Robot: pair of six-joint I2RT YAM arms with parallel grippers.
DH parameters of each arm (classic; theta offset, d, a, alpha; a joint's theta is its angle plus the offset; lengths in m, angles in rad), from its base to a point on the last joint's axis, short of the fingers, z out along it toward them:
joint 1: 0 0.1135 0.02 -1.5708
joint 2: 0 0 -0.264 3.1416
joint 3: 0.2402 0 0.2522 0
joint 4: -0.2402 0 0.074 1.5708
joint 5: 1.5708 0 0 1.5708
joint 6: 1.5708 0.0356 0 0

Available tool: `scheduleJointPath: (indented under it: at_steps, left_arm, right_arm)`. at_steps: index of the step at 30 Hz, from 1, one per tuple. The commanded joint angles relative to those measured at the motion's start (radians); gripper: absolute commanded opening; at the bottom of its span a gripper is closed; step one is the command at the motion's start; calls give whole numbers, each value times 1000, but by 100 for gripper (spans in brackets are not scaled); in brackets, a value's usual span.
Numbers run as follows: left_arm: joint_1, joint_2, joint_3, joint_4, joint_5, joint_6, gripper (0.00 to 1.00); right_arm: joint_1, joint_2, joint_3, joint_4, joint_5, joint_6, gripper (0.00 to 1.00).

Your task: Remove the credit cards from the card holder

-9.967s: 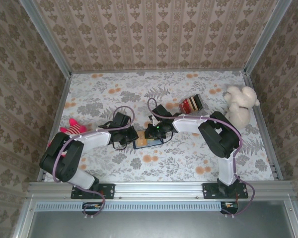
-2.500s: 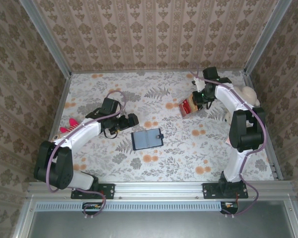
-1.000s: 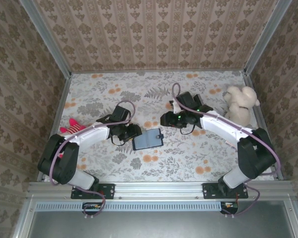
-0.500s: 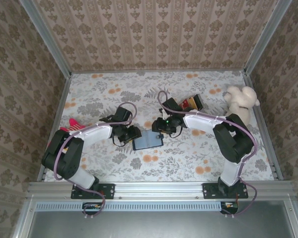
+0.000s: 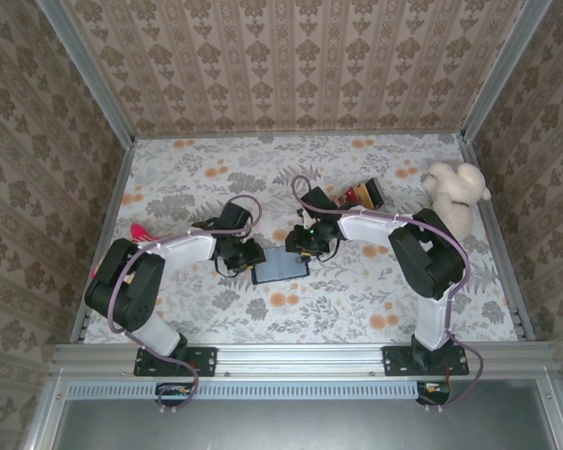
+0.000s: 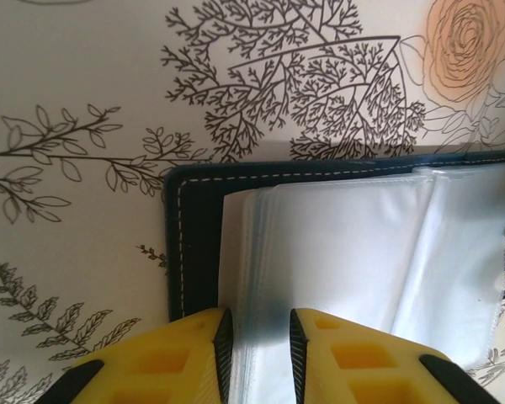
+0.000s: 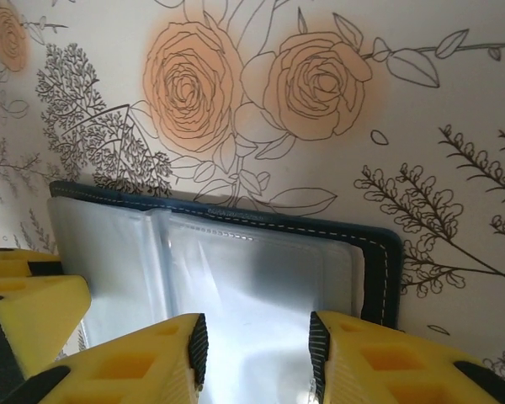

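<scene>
One card holder (image 5: pixel 281 265), a dark navy bifold, lies opened flat on the flowered table (image 5: pixel 375 300), and everything else is placed from it. Two grippers meet over it, one at each end. The left gripper (image 5: pixel 251 255) stands at the holder's left edge. In the left wrist view its two yellow fingers (image 6: pixel 185 358) point down just inside the stitched navy border, with only a narrow gap between them. The free edge of the clear plastic sleeves (image 6: pixel 345 244) runs into that gap. The jaws are nearly together, but whether they pinch the sleeve edge or merely straddle it cannot be told. The right gripper (image 5: pixel 303 246) stands at the holder's far right corner. In the right wrist view its jaws are parted more widely, and the fingertips sit on or just above the clear sleeves, which lie flat in the gap with nothing pinched between the pads. The sleeves form a small sheaf, though how many there are cannot be counted. One red, cream and brown striped block (image 5: pixel 361 195) rests beyond the holder to its right, well apart from it. One cream plush bear (image 5: pixel 453 199) sits farther right. One red striped soft toy (image 5: pixel 139 231) lies far to the holder's left, partly hidden by the left arm.
</scene>
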Motion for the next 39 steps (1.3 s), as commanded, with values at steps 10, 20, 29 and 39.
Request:
scheduleJointPath:
  at_steps: [10, 20, 29, 39]
  left_arm:
    - [-10, -28, 46, -24, 28, 29, 14]
    - [-11, -74, 30, 59, 126, 4, 4]
    - [-24, -17, 29, 142, 178, -14, 0]
    - [-52, 62, 62, 158, 192, -2, 0]
  right_arm:
    - [12, 39, 11, -27, 13, 12, 34]
    - [15, 47, 7, -25, 10, 19, 29]
    - [16, 48, 3, -17, 6, 24, 27]
    - [17, 49, 0, -11, -2, 27, 27]
